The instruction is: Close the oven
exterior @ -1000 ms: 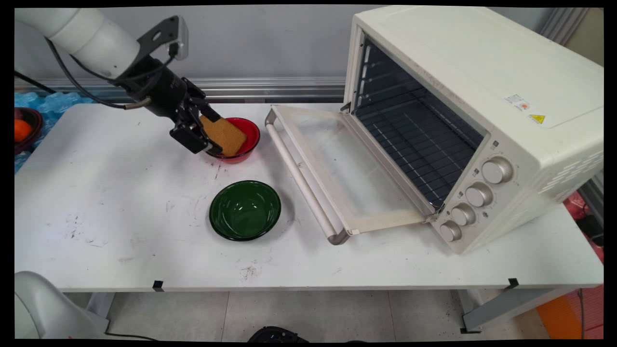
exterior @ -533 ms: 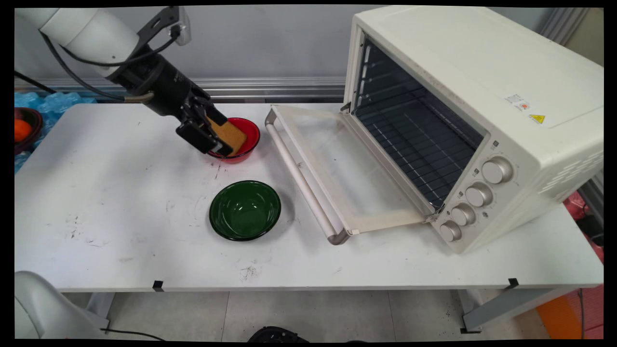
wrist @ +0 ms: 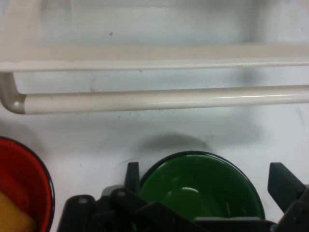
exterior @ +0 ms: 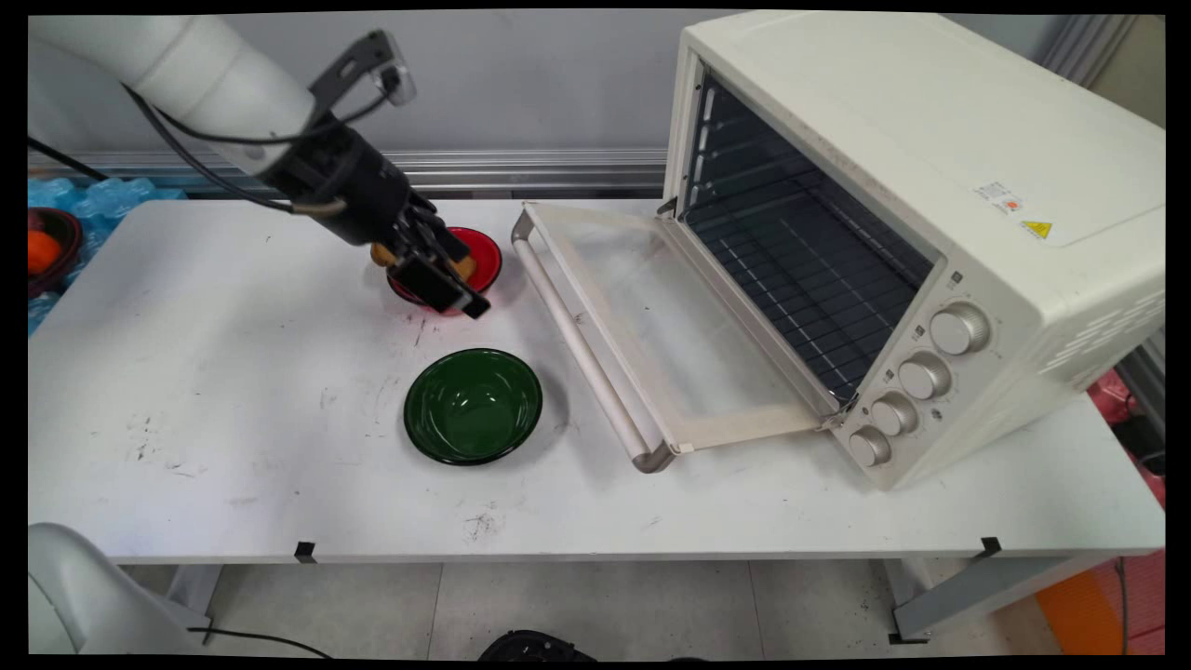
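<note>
My black gripper (exterior: 459,281) hovers over the red bowl (exterior: 488,251) at the back of the table, tilted towards the oven door. A brown slice of toast (exterior: 381,253) lies in that bowl, mostly hidden by the hand. In the hand view the gripper (wrist: 205,170) stands open with nothing between its fingers (wrist: 132,175). That view looks past them at the green bowl (wrist: 203,189); the red bowl (wrist: 21,176) with the toast (wrist: 12,218) sits at the lower left. The empty green bowl (exterior: 473,405) stands nearer the table's front.
A cream toaster oven (exterior: 930,167) fills the right side, its door (exterior: 651,326) folded down flat onto the table with the handle (wrist: 159,99) close to both bowls. A dark bowl holding an orange fruit (exterior: 42,249) sits off the table's left end.
The gripper has let go of the toast, which now lies in the red bowl. The hand has swung right over the bowl and turned towards the oven door.
</note>
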{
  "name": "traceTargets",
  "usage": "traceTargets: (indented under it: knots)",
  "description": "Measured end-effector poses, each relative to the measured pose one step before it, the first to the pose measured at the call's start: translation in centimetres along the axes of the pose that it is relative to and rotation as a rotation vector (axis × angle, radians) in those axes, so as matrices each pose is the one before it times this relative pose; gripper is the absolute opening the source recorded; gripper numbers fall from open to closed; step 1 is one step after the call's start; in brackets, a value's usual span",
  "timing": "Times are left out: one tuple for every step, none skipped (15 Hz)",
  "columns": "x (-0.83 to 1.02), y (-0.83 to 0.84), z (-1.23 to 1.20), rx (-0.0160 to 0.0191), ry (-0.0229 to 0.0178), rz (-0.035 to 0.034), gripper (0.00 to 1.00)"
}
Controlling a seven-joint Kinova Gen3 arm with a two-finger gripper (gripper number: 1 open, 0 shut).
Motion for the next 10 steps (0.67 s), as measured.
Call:
traceTargets:
  knots:
    - [-0.001, -0.015, 0.603, 0.00111, -0.00008, 0.00219, 1.0]
    - [-0.01, -0.049, 0.792, 0.00082, -0.00178, 0.00406, 1.0]
    - [-0.011, -0.089, 0.974, 0.00145, -0.00208, 0.00472, 1.0]
    - [0.017, -0.08, 0.823, 0.00085, -0.00134, 0.00469, 1.0]
    - [0.009, -0.09, 0.971, -0.00028, -0.00202, 0.00575, 1.0]
    - [-0.01, -0.113, 0.964, 0.00071, -0.00237, 0.00571, 1.0]
    - [-0.009, -0.1, 0.802, 0.00069, -0.00239, 0.00438, 1.0]
    - [-0.033, -0.118, 0.904, 0.00119, -0.003, 0.00401, 1.0]
    - [-0.04, -0.108, 0.768, 0.00128, -0.00285, 0.00189, 1.0]
    - [-0.043, -0.075, 0.615, 0.00117, -0.00231, 0.00101, 1.0]
